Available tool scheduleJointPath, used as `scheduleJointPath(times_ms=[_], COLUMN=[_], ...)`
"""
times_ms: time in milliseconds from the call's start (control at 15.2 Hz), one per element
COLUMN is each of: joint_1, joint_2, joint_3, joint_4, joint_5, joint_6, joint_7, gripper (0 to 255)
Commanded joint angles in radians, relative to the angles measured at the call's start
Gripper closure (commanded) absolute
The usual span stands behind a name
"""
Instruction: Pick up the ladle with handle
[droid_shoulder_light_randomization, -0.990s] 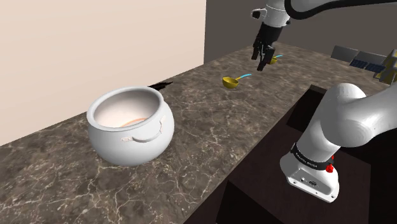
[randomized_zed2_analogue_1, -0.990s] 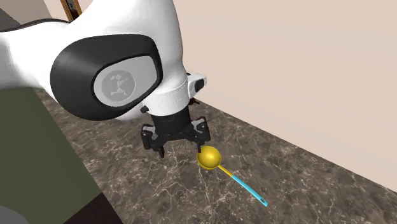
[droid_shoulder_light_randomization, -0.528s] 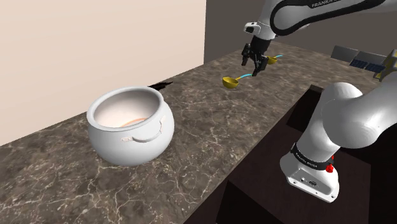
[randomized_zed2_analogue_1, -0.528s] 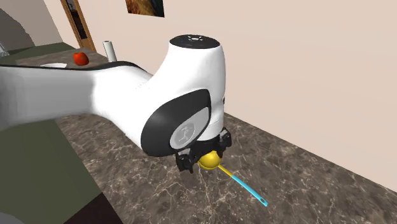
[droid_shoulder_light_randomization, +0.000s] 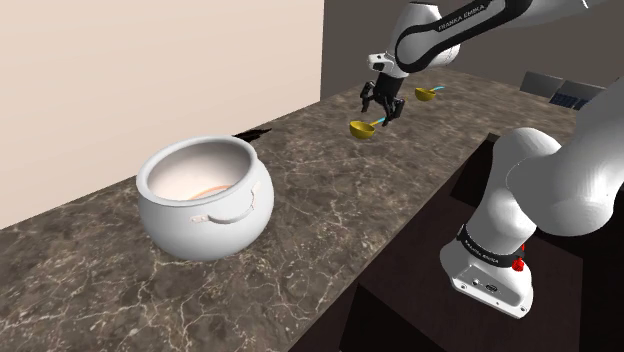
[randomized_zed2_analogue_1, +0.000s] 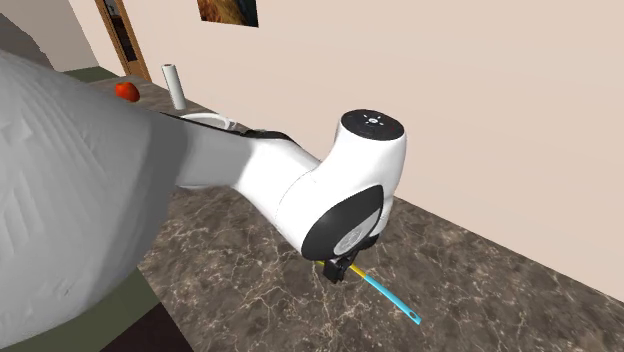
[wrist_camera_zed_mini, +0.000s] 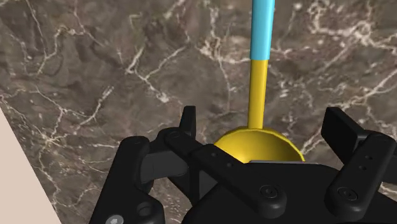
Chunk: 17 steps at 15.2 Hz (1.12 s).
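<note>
A ladle with a yellow bowl (droid_shoulder_light_randomization: 360, 128) and a light blue handle (droid_shoulder_light_randomization: 384, 120) lies on the dark marble counter (droid_shoulder_light_randomization: 330, 200). My black gripper (droid_shoulder_light_randomization: 378, 106) hovers just above it, fingers apart and touching nothing. In the wrist view the yellow bowl (wrist_camera_zed_mini: 257, 143) sits below and between the two fingers (wrist_camera_zed_mini: 188, 124), with the stem and blue handle (wrist_camera_zed_mini: 262, 28) running straight away from the gripper (wrist_camera_zed_mini: 261, 118). In the second exterior view the white wrist covers the bowl; the blue handle (randomized_zed2_analogue_1: 390, 298) sticks out toward the lower right.
A second yellow ladle (droid_shoulder_light_randomization: 427, 94) lies farther back on the counter. A big white pot (droid_shoulder_light_randomization: 205, 195) stands at the shoulder view's left. A beige wall (droid_shoulder_light_randomization: 150, 70) borders the counter. A red apple (randomized_zed2_analogue_1: 125, 90) and a white cylinder (randomized_zed2_analogue_1: 175, 85) stand far off.
The arm has swung toward the shoulder view's left and come down, bringing the gripper from near the far ladle to just over the nearer ladle's bowl. The fingers stayed apart.
</note>
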Motion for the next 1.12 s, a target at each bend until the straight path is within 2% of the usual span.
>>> scheduleJointPath(times_ms=[0, 264, 462, 528, 1056], joint_1=[0.028, 0.061, 0.066, 0.063, 0.061], joint_2=[0.034, 0.08, 0.087, 0.084, 0.082], joint_3=[-0.03, -0.073, -0.08, -0.077, -0.076], joint_4=[-0.006, -0.03, -0.034, -0.035, -0.035], joint_5=[0.019, 0.051, 0.056, 0.053, 0.051], joint_6=[0.04, 0.106, 0.115, 0.114, 0.112], joint_7=[-0.03, -0.06, -0.065, -0.062, -0.062], gripper=[0, 0, 0, 255, 255])
